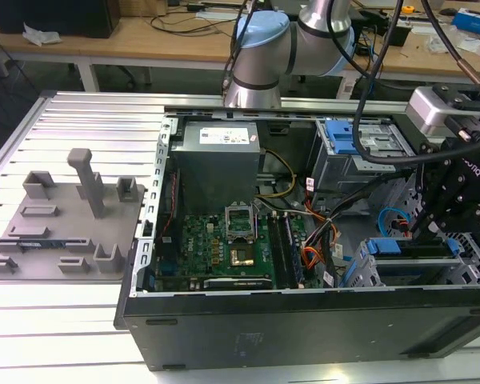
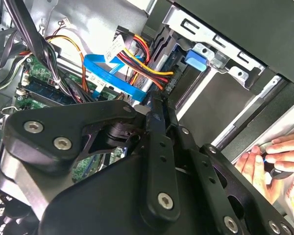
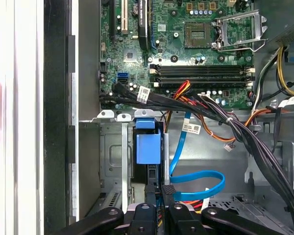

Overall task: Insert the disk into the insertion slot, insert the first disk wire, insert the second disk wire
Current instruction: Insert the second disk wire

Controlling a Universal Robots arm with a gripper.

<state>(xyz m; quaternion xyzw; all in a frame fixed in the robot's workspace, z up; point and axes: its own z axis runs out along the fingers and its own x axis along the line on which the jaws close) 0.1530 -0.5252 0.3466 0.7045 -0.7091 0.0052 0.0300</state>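
Note:
The disk, in its bright blue carrier, sits edge-on inside the insertion slot of the grey drive cage, on the exterior view's right of the open computer case. My gripper is at the disk's rear edge with its black fingers nearly together. There they meet a blue flat disk wire and a red, yellow and black wire bundle. The fingers look shut on a wire's connector, and they hide the connector itself. In the exterior view my gripper reaches down beside the cage.
The green motherboard and grey power supply fill the case's middle. A taller cage with a blue tab stands farther back. Black cable bundles cross near the cage. A grey fixture tray lies outside. A person's hand rests beside the case.

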